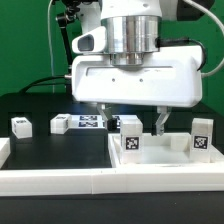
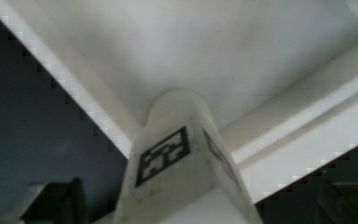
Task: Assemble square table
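While the pincer (image 1: 131, 122) hangs low over the work, its jaws stand wide apart and grip nothing. Well out toward the exterior view's left of the pincer, one loose leg (image 1: 20, 125) sits on the black table (image 1: 40, 105), and a second loose leg (image 1: 58, 124) sits nearer in. The two are apart. Closer again, just beside the pincer's finger (image 1: 104, 117) on that side, lies the marker board (image 1: 88, 123), flat. Directly under the pincer, between the two fingers, the middle leg (image 1: 130, 141) stands upright on the square slab (image 1: 165, 158), tag facing the camera. A gap shows on each side of it, so neither finger touches it. The wrist view agrees: the middle leg (image 2: 179, 165) rises toward the lens, tag legible, with the white square slab (image 2: 229, 50) behind it. Toward the exterior view's right of the pincer, the far leg (image 1: 201, 136) stands upright on the same slab. A long white rail (image 1: 60, 181) runs in front of everything.
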`<action>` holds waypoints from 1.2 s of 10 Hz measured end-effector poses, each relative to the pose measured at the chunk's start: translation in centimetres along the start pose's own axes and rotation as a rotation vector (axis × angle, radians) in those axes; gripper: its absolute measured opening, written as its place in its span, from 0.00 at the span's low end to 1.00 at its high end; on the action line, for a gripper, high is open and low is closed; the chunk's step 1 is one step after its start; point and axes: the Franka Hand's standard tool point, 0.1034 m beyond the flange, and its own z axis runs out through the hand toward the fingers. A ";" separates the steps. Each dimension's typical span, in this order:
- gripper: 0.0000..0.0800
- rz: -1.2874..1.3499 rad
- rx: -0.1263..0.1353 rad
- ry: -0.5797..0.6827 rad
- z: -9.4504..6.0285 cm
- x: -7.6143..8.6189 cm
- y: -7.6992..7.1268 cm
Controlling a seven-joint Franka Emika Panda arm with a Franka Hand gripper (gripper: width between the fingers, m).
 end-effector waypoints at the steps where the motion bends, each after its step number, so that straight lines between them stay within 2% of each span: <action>1: 0.81 -0.047 0.000 0.000 0.0 -0.1 -0.1; 4: 0.81 -0.302 -0.009 0.000 0.1 0.0 0.1; 8: 0.81 -0.449 -0.020 0.000 0.1 0.1 0.4; 9: 0.68 -0.449 -0.021 0.000 0.1 0.1 0.4; 10: 0.68 -0.448 -0.021 0.000 0.1 0.1 0.4; 11: 0.43 -0.422 -0.021 0.000 0.1 0.1 0.4; 12: 0.36 -0.423 -0.021 0.000 0.1 0.1 0.4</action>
